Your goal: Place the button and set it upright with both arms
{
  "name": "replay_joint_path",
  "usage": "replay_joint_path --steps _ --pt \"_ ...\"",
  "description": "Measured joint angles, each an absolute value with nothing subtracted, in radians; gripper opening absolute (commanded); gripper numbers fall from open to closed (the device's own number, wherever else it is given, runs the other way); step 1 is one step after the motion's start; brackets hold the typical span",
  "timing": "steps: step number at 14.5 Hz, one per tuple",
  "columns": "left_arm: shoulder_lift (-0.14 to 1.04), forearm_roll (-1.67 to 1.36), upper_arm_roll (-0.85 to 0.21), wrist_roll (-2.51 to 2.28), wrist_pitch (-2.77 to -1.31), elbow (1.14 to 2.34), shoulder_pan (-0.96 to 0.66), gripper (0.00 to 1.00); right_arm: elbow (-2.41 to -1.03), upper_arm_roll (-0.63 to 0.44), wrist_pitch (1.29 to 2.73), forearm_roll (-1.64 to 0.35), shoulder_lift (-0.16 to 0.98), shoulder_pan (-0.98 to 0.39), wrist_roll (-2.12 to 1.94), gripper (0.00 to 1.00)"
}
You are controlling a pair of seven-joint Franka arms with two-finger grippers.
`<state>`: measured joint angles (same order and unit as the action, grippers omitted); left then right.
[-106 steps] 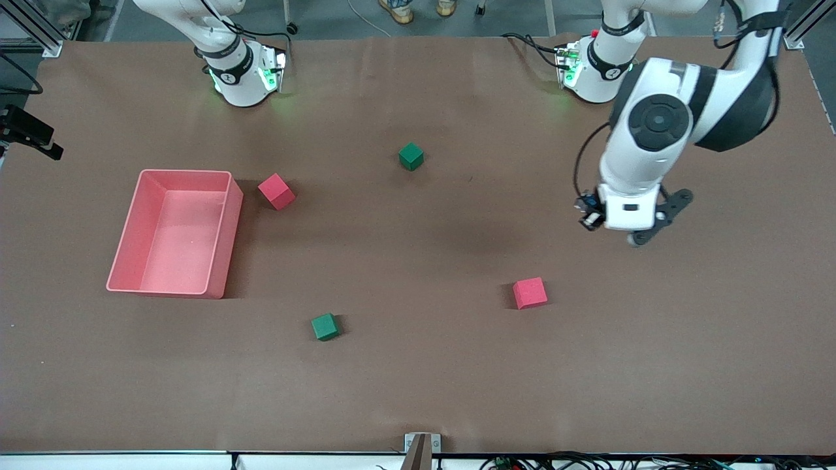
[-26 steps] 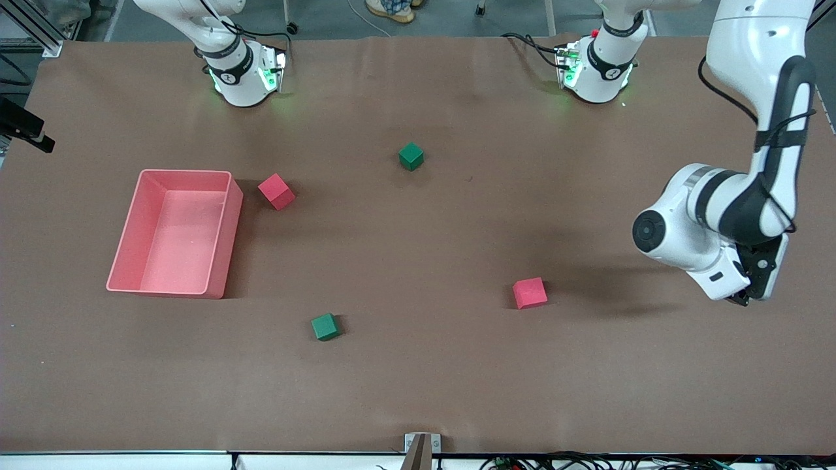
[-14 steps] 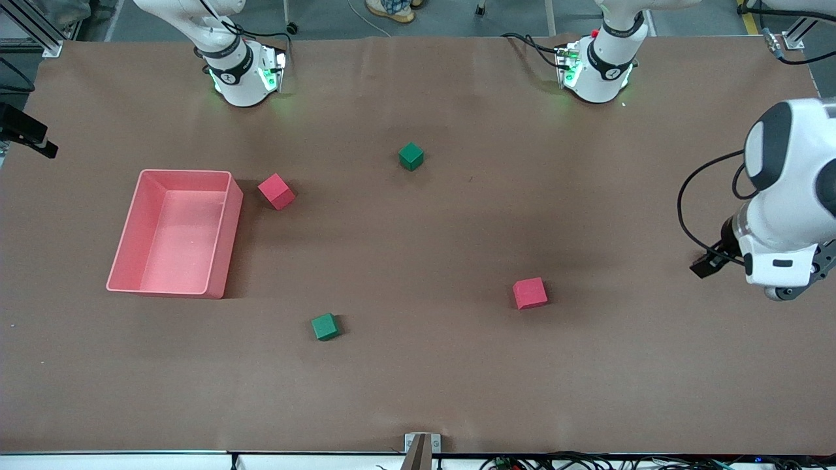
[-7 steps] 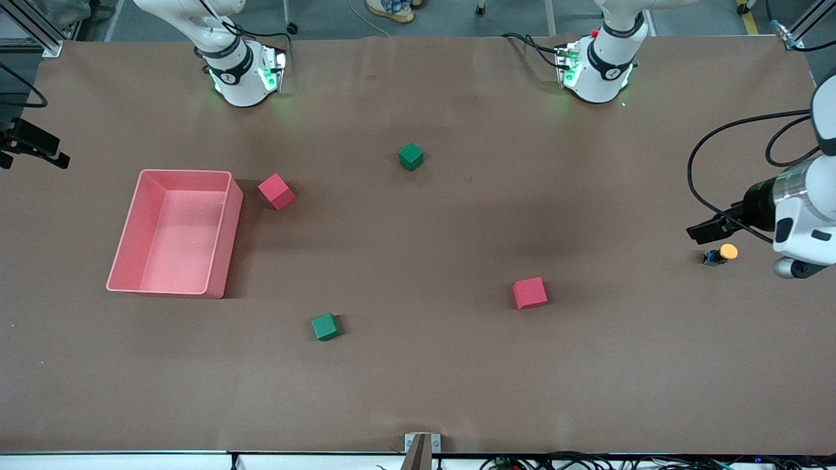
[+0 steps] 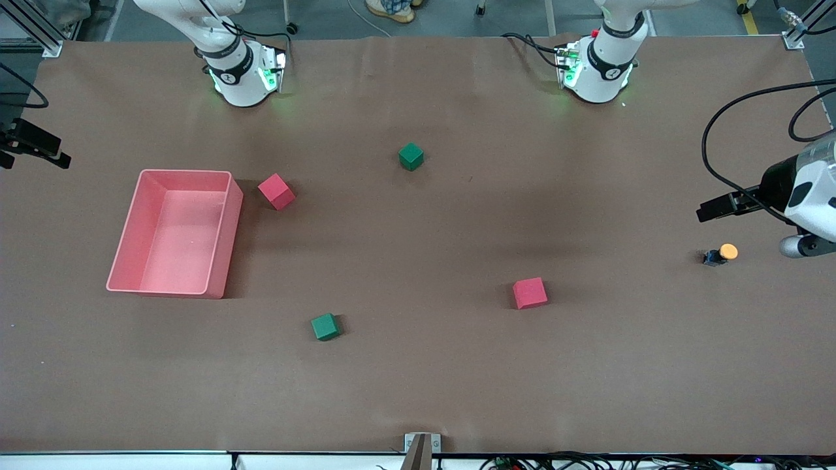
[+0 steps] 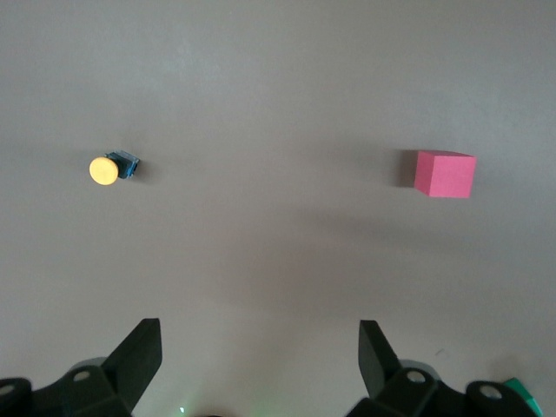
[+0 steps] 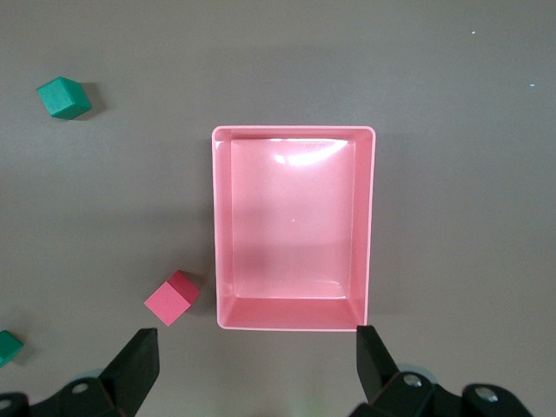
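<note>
Button: the button point(image 5: 720, 254) stands on the table point(image 5: 418, 378) toward the left arm's end, upright, the orange cap facing up and the dark body under it; nothing touches it.
Left tool: the left tool point(image 6: 259, 360) is up in the air over the table near the button, with its fingers spread wide and nothing between them; in the left wrist view the button point(image 6: 111, 168) sits off to one side of the open gap, not under it.
Right tool: the right tool point(image 7: 256, 365) hangs high over the pink bin point(image 7: 294, 228), wide open and empty; that arm waits.
Other things: a red cube point(image 5: 530, 292) lies nearest the button but well apart from it; a second red cube point(image 5: 276, 191) sits just beside the bin; two green cubes point(image 5: 411, 156) point(image 5: 324, 326) lie apart in the middle of the table.
Step in hand: I judge the placing done, the button being on the table and free, and the uprighting done too.
Next move: probably the left arm keeps moving up and away, leaving the button standing cap up. The part is tiny and may roll or skid.
</note>
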<state>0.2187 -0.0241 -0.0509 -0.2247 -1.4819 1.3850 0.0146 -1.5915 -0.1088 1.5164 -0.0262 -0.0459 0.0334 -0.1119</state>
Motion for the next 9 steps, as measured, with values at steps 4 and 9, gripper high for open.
replay_joint_path --steps 4,9 --pt "0.177 -0.024 -0.051 -0.120 -1.444 1.387 0.015 1.00 -1.600 -0.111 1.515 -0.026 -0.046 0.034 -0.112 1.00" --pt "0.046 -0.024 -0.079 -0.100 -1.465 1.519 0.013 1.00 -1.605 -0.111 1.516 -0.026 -0.046 0.034 -0.112 1.00"
